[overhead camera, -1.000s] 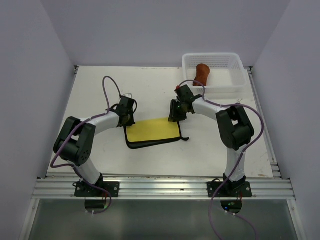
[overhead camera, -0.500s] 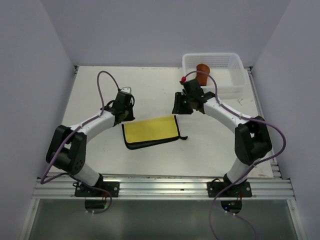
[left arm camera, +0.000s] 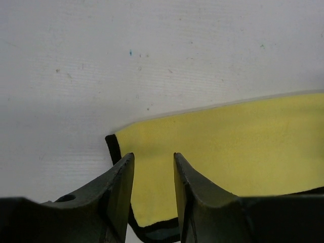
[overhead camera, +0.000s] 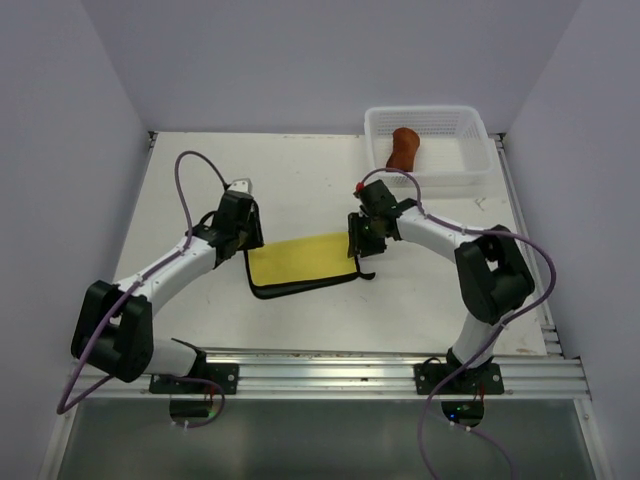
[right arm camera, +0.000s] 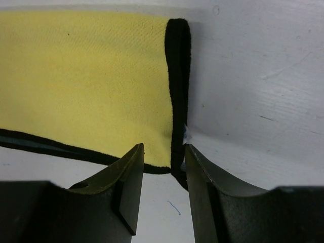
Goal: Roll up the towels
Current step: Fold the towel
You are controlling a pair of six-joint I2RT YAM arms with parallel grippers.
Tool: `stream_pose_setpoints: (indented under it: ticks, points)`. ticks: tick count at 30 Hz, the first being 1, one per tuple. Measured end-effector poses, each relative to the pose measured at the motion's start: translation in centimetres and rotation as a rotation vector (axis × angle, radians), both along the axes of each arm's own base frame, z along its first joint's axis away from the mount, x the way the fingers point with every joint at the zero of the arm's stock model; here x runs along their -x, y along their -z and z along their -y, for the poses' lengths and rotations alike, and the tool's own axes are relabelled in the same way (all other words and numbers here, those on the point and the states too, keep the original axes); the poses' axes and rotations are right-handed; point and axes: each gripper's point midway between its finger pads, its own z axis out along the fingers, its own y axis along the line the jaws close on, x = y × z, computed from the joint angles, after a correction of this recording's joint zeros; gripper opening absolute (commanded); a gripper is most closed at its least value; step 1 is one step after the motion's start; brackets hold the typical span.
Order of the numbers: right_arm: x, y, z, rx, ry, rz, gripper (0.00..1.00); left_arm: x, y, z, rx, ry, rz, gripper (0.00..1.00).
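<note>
From above, there are two towels. The yellow towel (overhead camera: 303, 263), with dark edging, lies flat on the white table (overhead camera: 300, 175) between the two arms. The rust-brown towel (overhead camera: 403, 148) is one roll inside the single white basket (overhead camera: 478, 128) at the far right corner. The left gripper (overhead camera: 249, 245) is at the left edge of the yellow towel, and the right gripper (overhead camera: 357, 243) is at its right edge.

In the left wrist view, the two fingers (left arm camera: 120, 185) of the left gripper (left arm camera: 152, 159) stand apart with a narrow gap. The near left corner of the yellow towel (left arm camera: 228, 147) shows through that gap, lying flat on the table (left arm camera: 152, 50). Nothing is pinched.

In the right wrist view, the right gripper (right arm camera: 164, 149) also has two fingers (right arm camera: 129, 187) a little apart. The dark right edge of the yellow towel (right arm camera: 86, 86) runs down into the gap at its near corner. The cloth looks flat on the table (right arm camera: 253, 76), not clamped.
</note>
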Motion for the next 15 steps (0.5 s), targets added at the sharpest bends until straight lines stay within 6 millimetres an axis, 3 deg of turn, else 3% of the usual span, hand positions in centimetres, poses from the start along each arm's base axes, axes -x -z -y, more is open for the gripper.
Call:
stream_pose_setpoints:
  ticks: [7, 15]
  points:
    - [1.1, 2.2, -0.6, 0.056, -0.032, -0.036, 0.42, 1.8, 1.3, -2.1, -0.029, -0.077, -0.035, 0.42]
    - [1.0, 3.2, -0.1, 0.107, -0.02, -0.034, 0.4, 3.3, 1.9, -4.1, -0.03, -0.139, -0.038, 0.42]
